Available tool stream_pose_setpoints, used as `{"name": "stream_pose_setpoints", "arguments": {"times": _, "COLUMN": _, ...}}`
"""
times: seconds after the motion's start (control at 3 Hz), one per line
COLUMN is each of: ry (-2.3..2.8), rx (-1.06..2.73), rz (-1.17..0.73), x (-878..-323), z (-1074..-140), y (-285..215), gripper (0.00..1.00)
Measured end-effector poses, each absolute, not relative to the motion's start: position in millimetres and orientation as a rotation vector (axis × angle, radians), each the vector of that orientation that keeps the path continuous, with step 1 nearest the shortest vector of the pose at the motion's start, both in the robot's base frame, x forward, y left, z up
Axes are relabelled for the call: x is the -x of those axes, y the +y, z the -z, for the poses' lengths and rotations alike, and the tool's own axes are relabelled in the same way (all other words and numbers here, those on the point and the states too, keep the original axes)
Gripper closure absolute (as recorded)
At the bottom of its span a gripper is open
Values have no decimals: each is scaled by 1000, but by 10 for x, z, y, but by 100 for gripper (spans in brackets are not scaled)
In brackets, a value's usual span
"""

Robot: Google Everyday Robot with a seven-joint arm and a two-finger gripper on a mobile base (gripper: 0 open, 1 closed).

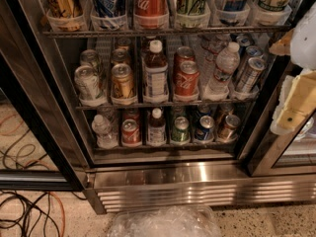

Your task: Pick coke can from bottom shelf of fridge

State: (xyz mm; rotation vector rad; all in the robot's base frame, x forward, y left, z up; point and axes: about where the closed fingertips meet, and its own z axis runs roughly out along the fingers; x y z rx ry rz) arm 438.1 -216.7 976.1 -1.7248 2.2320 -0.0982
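Coke can: stood second from left on the bottom shelf, beside a water bottle.
Gripper: held at right, outside the fridge; whether open or closed cannot be told.
Approach: to be lowered, then squared frontally.

I see my gripper at the right edge of the scene, about mid-height. Its casing is pale cream-yellow, blocky, with slanted flat faces and one small dark round hole near the lower end. Above it, the arm is a smooth, rounded white shell, and a small tan piece juts from its left side.
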Motion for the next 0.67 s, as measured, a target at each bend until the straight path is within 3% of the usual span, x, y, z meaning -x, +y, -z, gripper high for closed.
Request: {"name": "stream_pose_setpoints", "arguments": {"times": 0.67, "ry": 2213, "rx": 1665, "rz": 64, "x": -4303, "z": -9708, "y": -2104, "gripper": 0}}
